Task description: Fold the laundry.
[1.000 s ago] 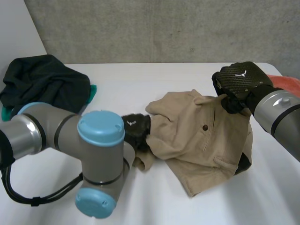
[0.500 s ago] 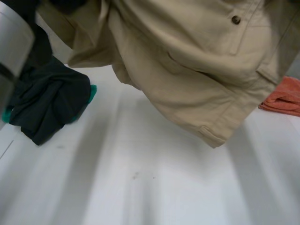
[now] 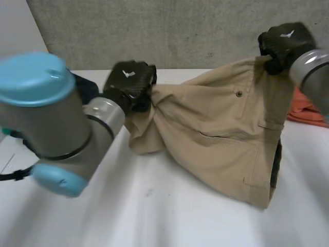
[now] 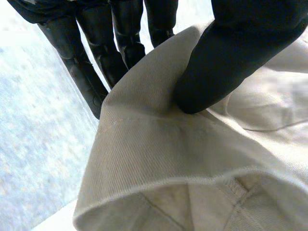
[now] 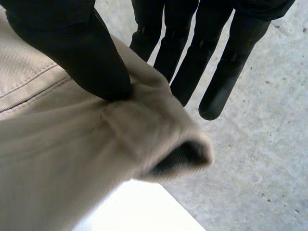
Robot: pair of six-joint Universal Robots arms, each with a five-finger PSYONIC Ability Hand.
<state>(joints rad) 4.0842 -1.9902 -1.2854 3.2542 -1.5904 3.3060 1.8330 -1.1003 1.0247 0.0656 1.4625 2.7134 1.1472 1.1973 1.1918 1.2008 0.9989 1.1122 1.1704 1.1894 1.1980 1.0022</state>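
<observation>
Shorts (image 3: 221, 134), khaki, hang in the air between both hands, lower hem down near the white bench (image 3: 154, 216)! Left hand (image 3: 131, 82) pinches one bunched edge, thumb against fingers (image 4: 125, 33); right hand (image 3: 281, 42) clamps the opposite corner likewise. Best now: pull taut and level, then lay them flat. Watch that orange cloth (image 3: 307, 110) lying beside the shorts, likely crowding the landing spot.

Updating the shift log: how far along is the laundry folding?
Done: nothing looks folded. In hand: the tan shorts hang spread between the left hand and right hand, each pinching an upper corner, over the white table. Left: folding them, then the dark garment behind the left arm and the orange cloth by the right arm, both crumpled.
</observation>
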